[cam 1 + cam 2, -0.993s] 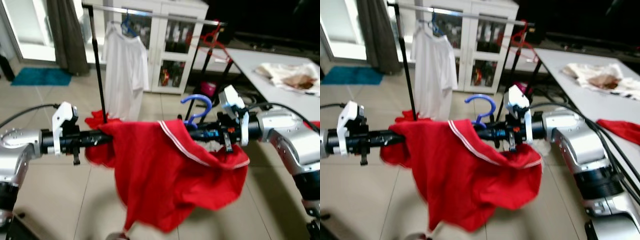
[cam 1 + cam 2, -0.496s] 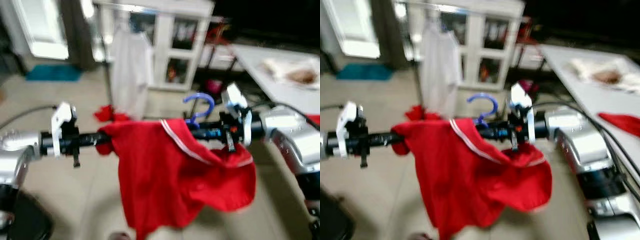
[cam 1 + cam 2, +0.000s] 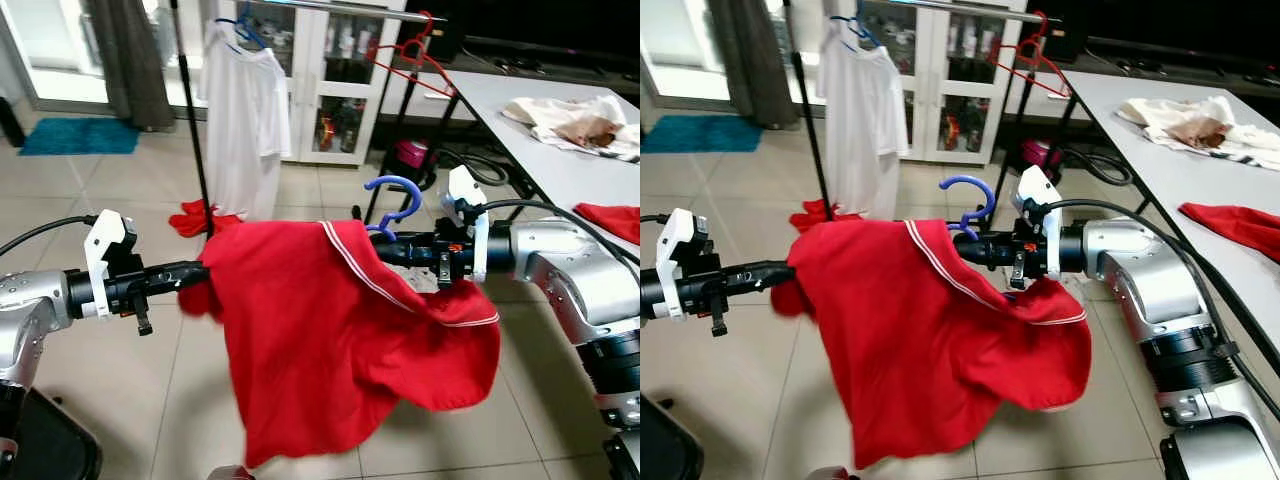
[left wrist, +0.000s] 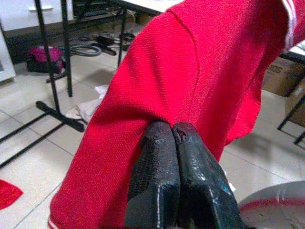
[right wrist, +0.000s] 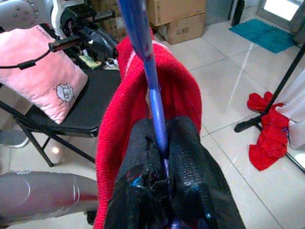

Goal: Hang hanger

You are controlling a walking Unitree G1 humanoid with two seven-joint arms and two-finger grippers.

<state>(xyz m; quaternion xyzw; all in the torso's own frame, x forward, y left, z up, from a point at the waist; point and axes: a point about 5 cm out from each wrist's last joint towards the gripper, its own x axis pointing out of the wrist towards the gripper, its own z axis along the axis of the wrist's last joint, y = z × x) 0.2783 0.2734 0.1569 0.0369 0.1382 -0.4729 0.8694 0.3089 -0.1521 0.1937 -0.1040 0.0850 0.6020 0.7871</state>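
With the right gripper (image 5: 159, 143) clamped on the blue hanger (image 3: 393, 205) and the left gripper (image 4: 174, 131) pinching the red shirt (image 3: 330, 340), carrying is underway; next, lift the hook to the rail (image 3: 300, 5) ahead

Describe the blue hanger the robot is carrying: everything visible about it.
The blue plastic hanger shows mostly as its curved hook, rising upright above the red knit shirt draped over it; its shoulders are hidden under the cloth. The right pincer is shut on its thin blue neck just below the hook. The left pincer pinches the shirt's other side, holding the garment spread above the tiled floor.
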